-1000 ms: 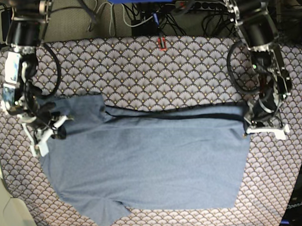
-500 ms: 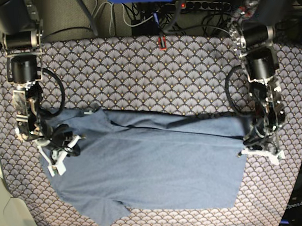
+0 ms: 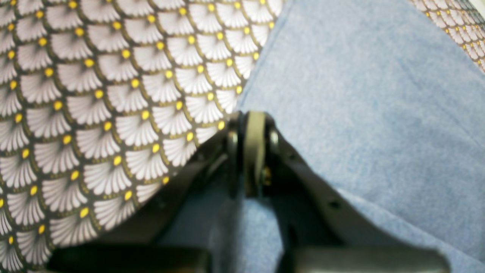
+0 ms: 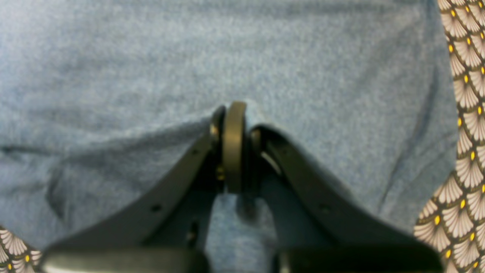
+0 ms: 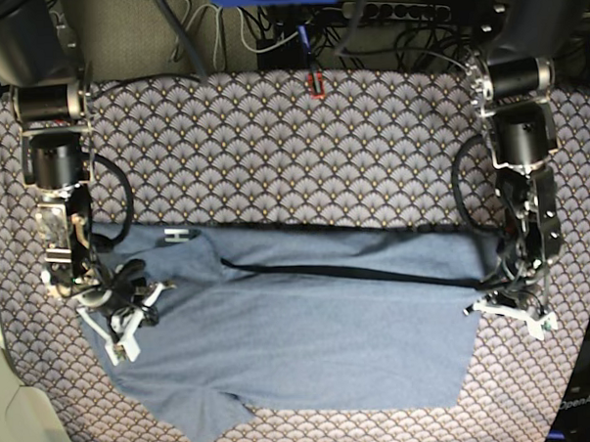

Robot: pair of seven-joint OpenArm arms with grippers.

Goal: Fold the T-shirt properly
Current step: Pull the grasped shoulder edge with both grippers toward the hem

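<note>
The slate-blue T-shirt lies spread on the scale-patterned tablecloth, plain side up; only a bit of its white lettering shows. A dark fold line runs across it. My left gripper is at the shirt's right edge, shut on the fabric; in the left wrist view its tips pinch the shirt at the hem. My right gripper is at the shirt's left side, shut on a raised pinch of cloth; in the right wrist view its tips hold the shirt.
Cables and a power strip lie behind the table's far edge. A small red item sits at the far middle of the cloth. A pale surface borders the front left corner. Patterned cloth lies bare beside the left gripper.
Both grippers have moved toward the front of the table, drawing the shirt's back edge over the lower layer. The fold line has shifted forward with them.
</note>
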